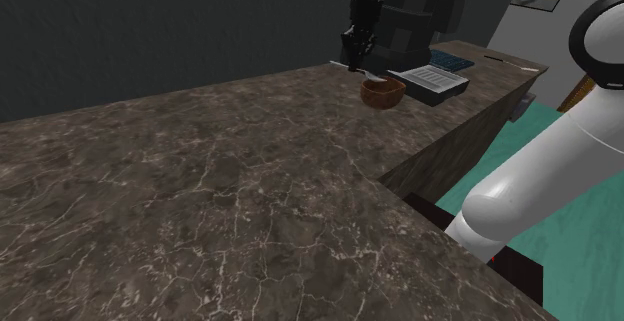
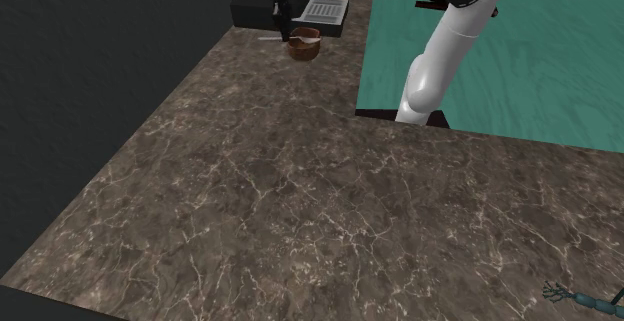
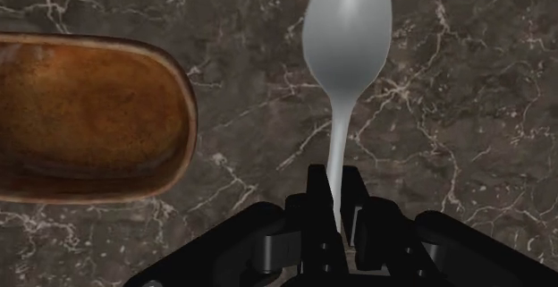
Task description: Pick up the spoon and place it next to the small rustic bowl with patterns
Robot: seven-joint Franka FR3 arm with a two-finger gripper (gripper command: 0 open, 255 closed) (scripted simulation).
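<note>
the gripper (image 3: 335,212) pinches the grey spoon (image 3: 345,39) partway along its thin handle, just beside the brown bowl (image 3: 89,115) over the marble counter (image 3: 465,106), so such a slight hold may let the spoon pivot or slip and clip the bowl's rim.

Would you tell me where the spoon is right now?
In the wrist view, the spoon is held by its handle in the jaws, beside the brown bowl.

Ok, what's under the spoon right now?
Bare dark marbled countertop; the brown bowl sits beside the spoon, not under it. The gripper covers part of the handle.
</note>
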